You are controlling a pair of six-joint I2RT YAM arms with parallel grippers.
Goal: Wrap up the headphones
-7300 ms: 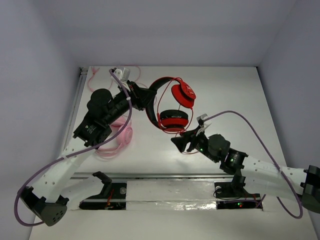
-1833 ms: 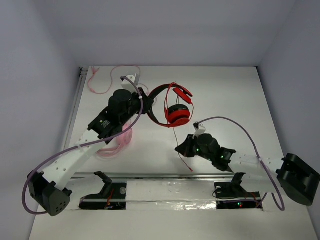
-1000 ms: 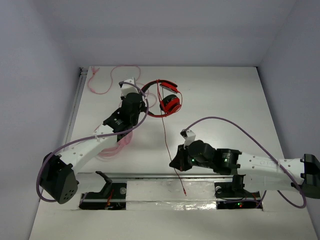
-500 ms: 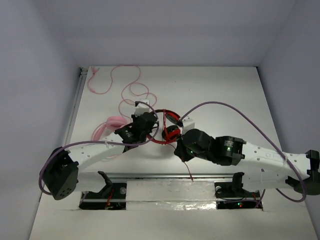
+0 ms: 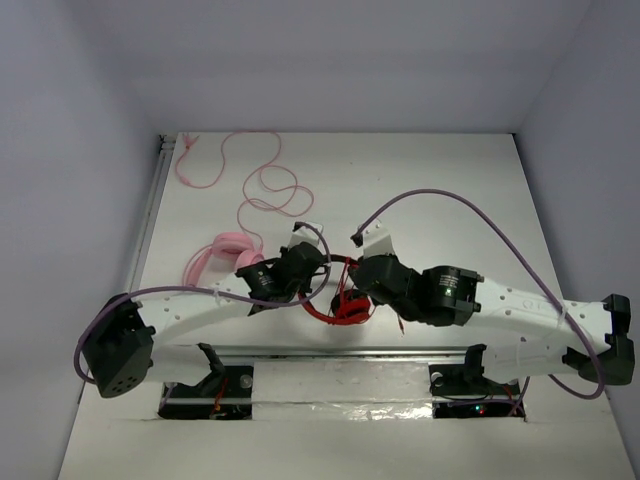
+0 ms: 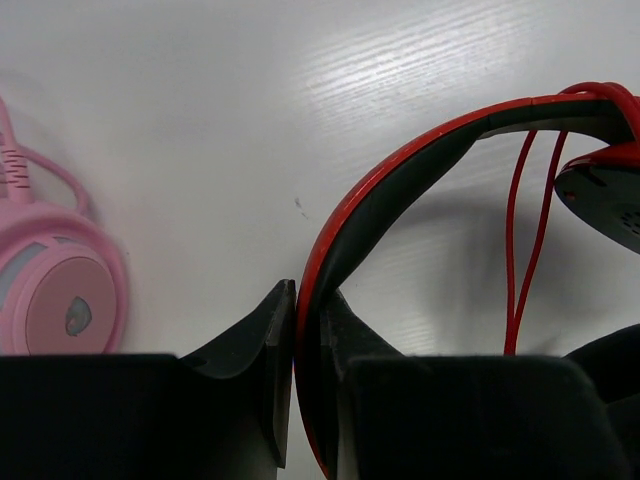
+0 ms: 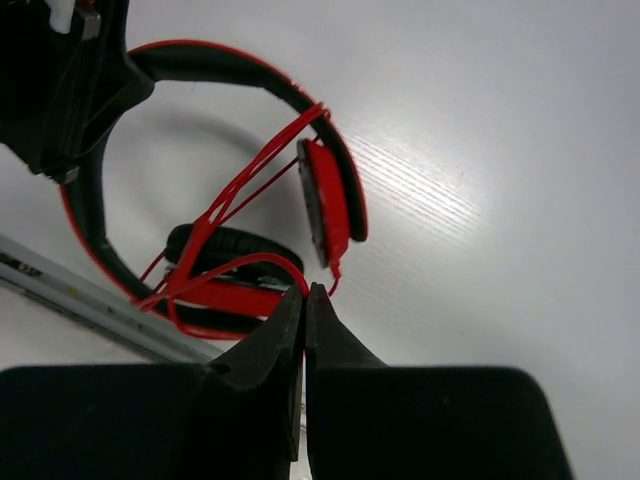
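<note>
The red headphones [image 5: 345,305] lie low over the table near its front edge, between both grippers. My left gripper [image 6: 308,305] is shut on the black-lined headband [image 6: 400,170], pinching it edge-on. In the right wrist view one red ear cup [image 7: 325,200] stands on edge and the other's black pad [image 7: 235,250] lies under it. Strands of the thin red cable [image 7: 245,180] run across the headband and cups. My right gripper [image 7: 305,292] is shut on a loop of that cable just beside the cups. From above, the left gripper [image 5: 318,272] and right gripper [image 5: 352,283] sit almost side by side.
Pale pink headphones [image 5: 225,250] lie left of my left wrist, their ear cup [image 6: 60,305] close to the left fingers. Their pink cable [image 5: 265,185] snakes toward the far left corner. A metal rail [image 5: 300,352] runs along the front edge, right by the red headphones.
My left arm has carried the headphones from mid-table toward the front edge. The long hanging cable has been drawn in and now lies in loops across the headband and cups. My left grip has held, and my right gripper has shut on the cable.
</note>
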